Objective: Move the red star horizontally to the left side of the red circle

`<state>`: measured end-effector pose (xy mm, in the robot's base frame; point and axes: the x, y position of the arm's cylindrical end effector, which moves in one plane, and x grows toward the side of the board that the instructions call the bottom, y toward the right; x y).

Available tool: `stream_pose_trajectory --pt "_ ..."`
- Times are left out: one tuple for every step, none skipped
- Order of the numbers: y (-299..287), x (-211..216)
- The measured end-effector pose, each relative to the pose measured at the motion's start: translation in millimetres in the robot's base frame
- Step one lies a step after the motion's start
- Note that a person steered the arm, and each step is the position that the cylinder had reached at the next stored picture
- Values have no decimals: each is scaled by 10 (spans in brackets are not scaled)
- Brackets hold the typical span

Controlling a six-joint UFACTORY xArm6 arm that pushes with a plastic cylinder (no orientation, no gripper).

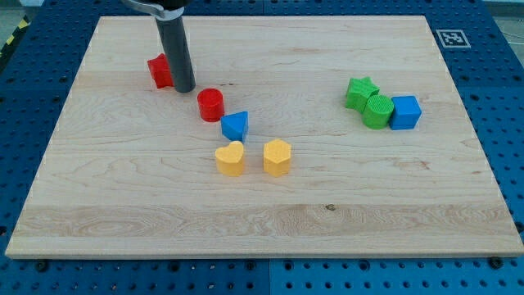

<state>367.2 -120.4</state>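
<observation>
A pale wooden desk is filling most of the view, sitting on a blue perforated base. A small black-and-white marker tag is lying at the desk's far right corner.

A straight dark rod is coming down from the view's top left of centre. My tip is resting on the desk, touching the right side of the red star, which is partly hidden behind the rod. There are no fingers on this arm, so there is nothing to be apart or together; the rod is simply standing against the star.

The red star is sitting far and left on the desk. The red circle, a short cylinder, is standing just right of my tip and a little nearer, apart from the star. The star is therefore lying to the circle's left but slightly farther back.

Just beside the red circle, nearer and to the right, a blue triangle is standing. Nearer again, a yellow heart and a yellow hexagon are sitting side by side, close but apart.

Well apart on the right, three blocks are clustering together: a green star, a green cylinder touching it, and a blue cube touching the cylinder's right side.
</observation>
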Motion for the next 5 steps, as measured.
stream_pose_trajectory --pt "82 -418" --pt "60 -751" --pt "-182 -726" --pt "-266 -447" --pt "-336 -116"
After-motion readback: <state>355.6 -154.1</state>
